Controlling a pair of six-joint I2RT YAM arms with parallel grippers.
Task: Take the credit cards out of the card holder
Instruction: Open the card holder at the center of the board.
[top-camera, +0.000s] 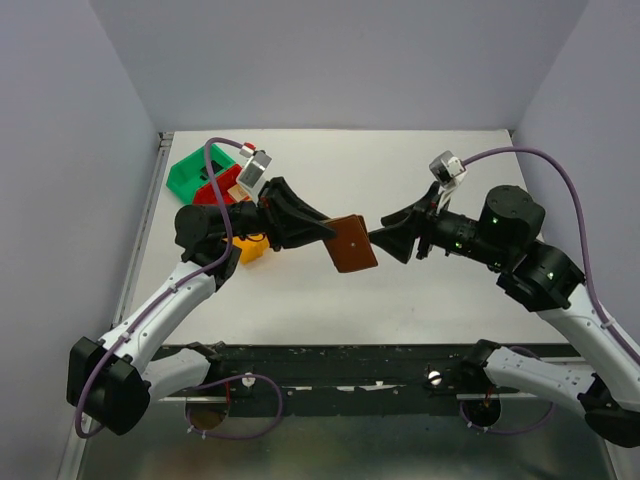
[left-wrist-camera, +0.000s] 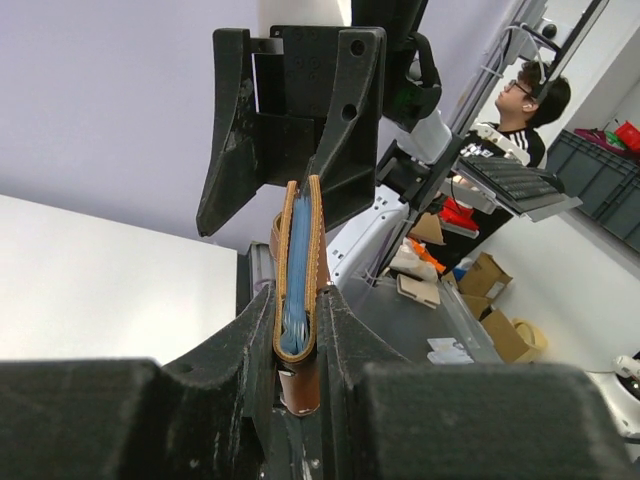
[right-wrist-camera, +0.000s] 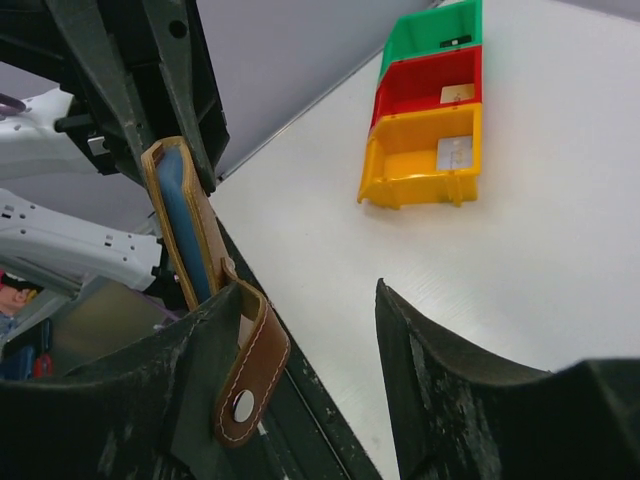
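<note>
brown leather card holder (top-camera: 352, 243) hangs midair, folded shut, clamped in the left gripper (top-camera: 322, 231); right gripper (top-camera: 380, 240) gapes beside its closing tab (right-wrist-camera: 250, 365). credit cards hidden inside. best pinch one flap's free edge only, then peel it open

card holder (top-camera: 352, 243) 1 | green bin (right-wrist-camera: 430, 42) 1 | red bin (right-wrist-camera: 415, 95) 1 | yellow bin (right-wrist-camera: 410, 165) 1

Green bin (right-wrist-camera: 430, 40), red bin (right-wrist-camera: 412, 97) & yellow bin (right-wrist-camera: 408, 168) sit touching in a row on white table (right-wrist-camera: 560, 200), well ahead of right gripper (right-wrist-camera: 300, 300). Small white sq. piece (right-wrist-camera: 457, 93) lies in red, 2nd piece (right-wrist-camera: 453, 153) in yellow.
</note>
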